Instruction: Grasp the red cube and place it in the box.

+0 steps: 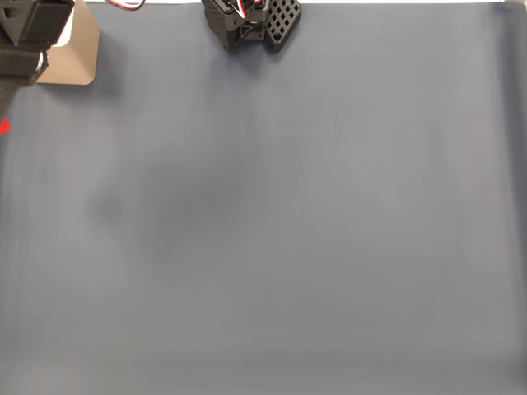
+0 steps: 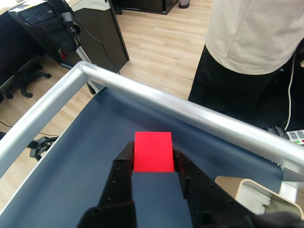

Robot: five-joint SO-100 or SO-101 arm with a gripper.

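I have the red cube [image 2: 152, 151] pinched between my fingers [image 2: 124, 166], one black finger against each side face, and in the wrist view it looks lifted clear of the blue-grey bench [image 2: 85, 156], though I cannot be sure how high. My gripper [image 2: 152, 159] points toward the corner where the silver rail [image 2: 199, 116] bends around the bench edge; beyond the rail stands a person [image 2: 251, 57] in a pale top and dark trousers on a wooden floor. The relation that matters now is where the box [image 2: 247, 190] lies from the cube: in the wrist view its tan rim and pale inside peek in at the lower right, close beside my right-hand finger and set back toward my wrist rather than ahead of the cube. In the fixed view the box [image 1: 72, 49] sits at the upper left corner, partly under my arm, and a sliver of the red cube [image 1: 4, 126] shows at the left edge below it. By my judgement the grasp is done and the carry remains: I need to swing toward the box and draw back until the cube hangs over its opening before I spread my fingers.
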